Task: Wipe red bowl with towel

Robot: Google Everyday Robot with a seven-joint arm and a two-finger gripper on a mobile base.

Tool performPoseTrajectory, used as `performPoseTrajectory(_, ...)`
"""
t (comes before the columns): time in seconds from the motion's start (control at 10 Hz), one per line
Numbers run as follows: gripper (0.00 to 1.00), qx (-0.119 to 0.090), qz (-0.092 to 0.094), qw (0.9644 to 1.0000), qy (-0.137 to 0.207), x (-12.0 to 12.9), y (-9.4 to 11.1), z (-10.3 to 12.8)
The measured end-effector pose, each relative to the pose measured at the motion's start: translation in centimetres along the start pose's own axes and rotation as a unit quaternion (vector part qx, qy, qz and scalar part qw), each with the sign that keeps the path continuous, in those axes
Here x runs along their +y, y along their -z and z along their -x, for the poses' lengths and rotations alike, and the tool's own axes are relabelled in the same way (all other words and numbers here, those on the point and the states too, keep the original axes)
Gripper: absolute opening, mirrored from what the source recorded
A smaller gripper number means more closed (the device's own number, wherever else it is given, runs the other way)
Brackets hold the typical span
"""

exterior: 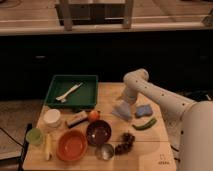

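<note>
Gripper: my gripper (125,102) was down over the right-centre of the table (160,150), right at the upper edge of the towel (121,111); I could not tell whether it was touching or holding it.
Arm: my white arm (150,91) reached in from the right, bent at a rounded elbow above the table's back edge, and hid the gripper's own parts from the camera.
Towel: a pale grey-blue cloth, it lay in a rough triangle on the table just below the gripper.
Sponge: a brighter blue sponge (143,110) sat just right of the towel.
Green vegetable: a curved green vegetable (145,123) lay near the sponge, toward the front.
Red bowl: the red bowl (72,145) stood at the front left, well apart from the towel.
Dark bowl: a dark bowl (99,132) sat beside the red bowl, between it and the towel.
Tray: a green tray (89,95) at the back left held a pale utensil (69,92), too small to identify.
Body: my white base (197,140) was cut off by the right edge.
</note>
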Motion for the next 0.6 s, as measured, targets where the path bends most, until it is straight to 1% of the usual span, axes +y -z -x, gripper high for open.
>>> performPoseTrajectory(0.2, 0.80, -0.007, 0.006, 0.9999, -0.008, 0.1, -1.2, -0.7)
performPoseTrajectory(0.4, 0.78, -0.011, 0.010, 0.9998, -0.012, 0.4, -1.9, -1.0)
performPoseTrajectory(0.6, 0.60, -0.014, 0.016, 0.9997, -0.014, 0.7, -2.4, -1.1)
